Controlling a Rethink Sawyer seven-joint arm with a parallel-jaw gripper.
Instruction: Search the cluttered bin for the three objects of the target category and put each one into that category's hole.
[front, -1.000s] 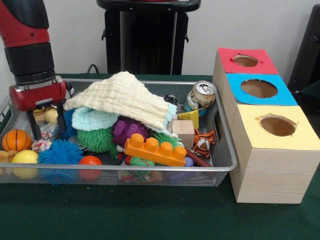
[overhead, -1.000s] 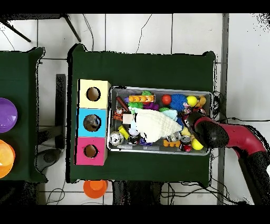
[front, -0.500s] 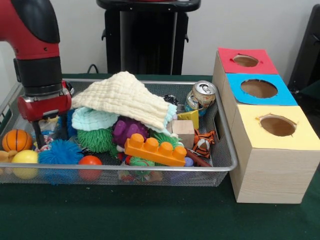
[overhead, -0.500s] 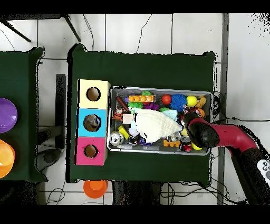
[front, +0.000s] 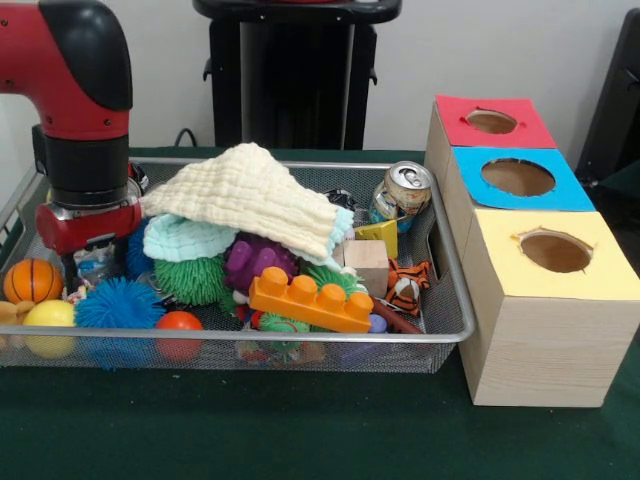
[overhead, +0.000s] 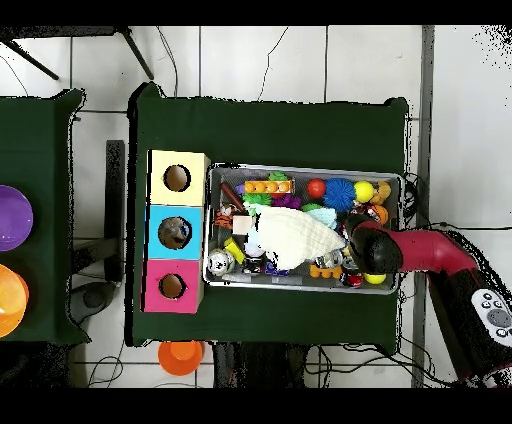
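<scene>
Gripper lowered deeper into bin since earlier frame, at left end beside blue spiky ball; fingers open. No legible writing seen. Can tilted, top toward boxes.

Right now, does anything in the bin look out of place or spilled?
Nothing has spilled outside the mesh bin. One oddity: a cream cloth lies draped over the pile and hides the toys beneath. The soda can lies tilted against the far corner.
</scene>
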